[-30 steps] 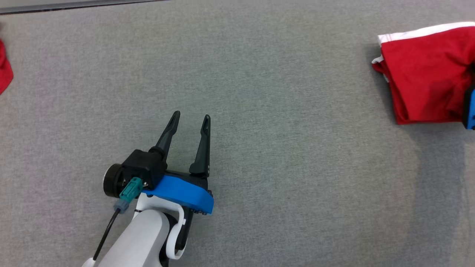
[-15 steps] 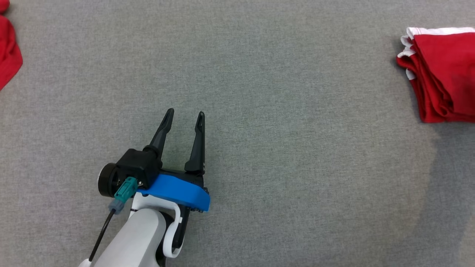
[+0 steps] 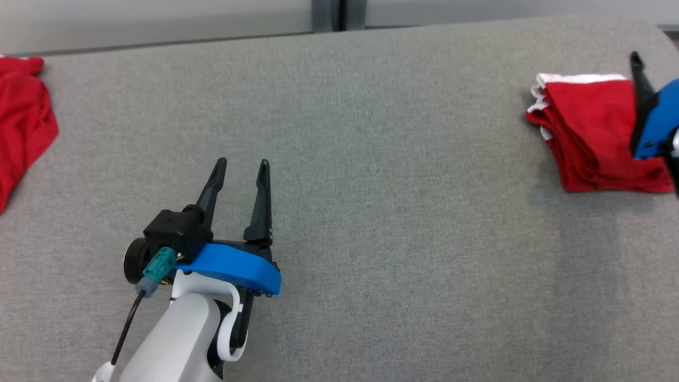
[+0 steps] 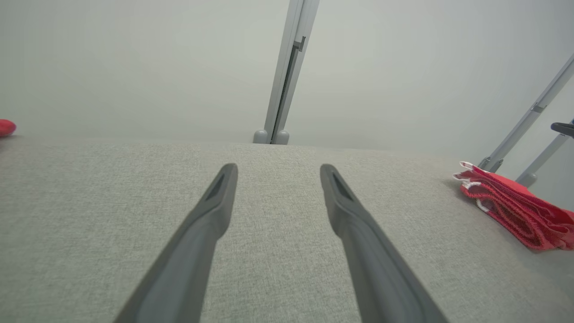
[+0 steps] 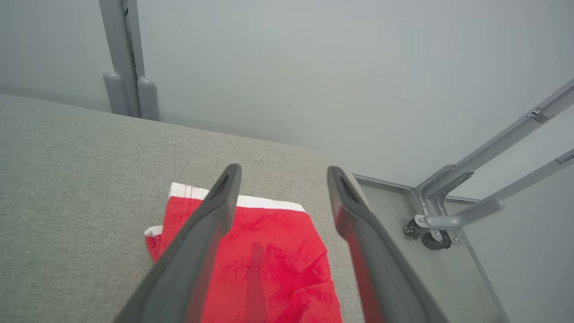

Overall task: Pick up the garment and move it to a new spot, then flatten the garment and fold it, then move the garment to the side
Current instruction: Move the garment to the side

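A broad tabletop (image 3: 403, 212) covered in grey, finely woven fabric spans the head view. Its surface is matte and flat, and its far right corner is rounded. Behind it stands a pale, smooth wall with a grey upright post (image 3: 339, 13). In the right wrist view, slanted grey metal frame bars (image 5: 484, 188) stand beyond the right edge.

At the far left edge lies a loose red cloth (image 3: 24, 122), crumpled and soft in outline.

The garment (image 3: 589, 132) is red knit with a white hem band. It is folded into a compact, roughly rectangular stack, and its layered edges show along the left side. It lies flat on the tabletop near the far right corner, just inside the right edge.

Between the two red pieces the grey surface runs wide and bare, from the near side to the far edge.

The left end effector (image 3: 241, 164) has long, tapered dark fingers on a blue collar and a white forearm. It sits over the left middle of the tabletop, well apart from the garment, with its fingers spread. The right end effector (image 5: 282, 172) hangs over the garment with its fingers apart. Whether its tips touch the cloth cannot be told.
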{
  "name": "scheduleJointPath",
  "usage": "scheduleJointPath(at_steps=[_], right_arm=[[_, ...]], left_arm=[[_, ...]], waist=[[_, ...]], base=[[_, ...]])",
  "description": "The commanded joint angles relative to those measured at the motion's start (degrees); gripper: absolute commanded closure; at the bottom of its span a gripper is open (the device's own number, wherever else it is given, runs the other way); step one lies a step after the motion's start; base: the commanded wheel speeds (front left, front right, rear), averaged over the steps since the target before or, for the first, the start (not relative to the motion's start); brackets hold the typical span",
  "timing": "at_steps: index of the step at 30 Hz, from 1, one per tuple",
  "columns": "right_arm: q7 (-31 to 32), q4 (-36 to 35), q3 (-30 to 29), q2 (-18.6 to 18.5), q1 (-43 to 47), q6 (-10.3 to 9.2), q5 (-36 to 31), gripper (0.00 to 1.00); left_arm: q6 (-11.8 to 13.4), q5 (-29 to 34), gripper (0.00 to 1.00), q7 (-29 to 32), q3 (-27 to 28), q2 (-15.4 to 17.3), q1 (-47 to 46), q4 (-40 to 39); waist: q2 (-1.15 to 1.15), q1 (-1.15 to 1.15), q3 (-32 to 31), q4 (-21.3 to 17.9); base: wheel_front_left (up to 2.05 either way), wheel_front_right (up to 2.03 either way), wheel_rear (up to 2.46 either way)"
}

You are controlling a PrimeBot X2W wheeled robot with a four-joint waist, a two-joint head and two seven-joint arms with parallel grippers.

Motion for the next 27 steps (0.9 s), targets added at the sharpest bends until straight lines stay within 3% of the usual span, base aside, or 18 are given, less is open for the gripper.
scheduleJointPath(at_steps=[1,15,27], right_arm=[[-1.1,-0.8,-0.3,1.5,1.8,-0.01,0.1,0.00],[-9.4,-8.5,-1.4,12.2,16.1,-0.01,2.4,0.00],[-11.0,-23.4,-7.0,19.4,35.3,-0.01,1.3,0.00]], left_arm=[[-0.1,-0.4,0.00,-0.6,0.8,-0.2,-0.8,0.8],[-0.1,-3.5,0.00,-3.4,4.8,-2.6,2.7,9.3],[-0.6,-1.8,0.00,-3.7,4.7,-2.0,10.0,13.5]], waist=[[0.00,0.00,-1.8,-0.7],[0.00,0.00,-11.1,3.1],[0.00,0.00,-16.1,5.5]], base=[[0.00,0.00,0.00],[0.00,0.00,0.00],[0.00,0.00,0.00]])
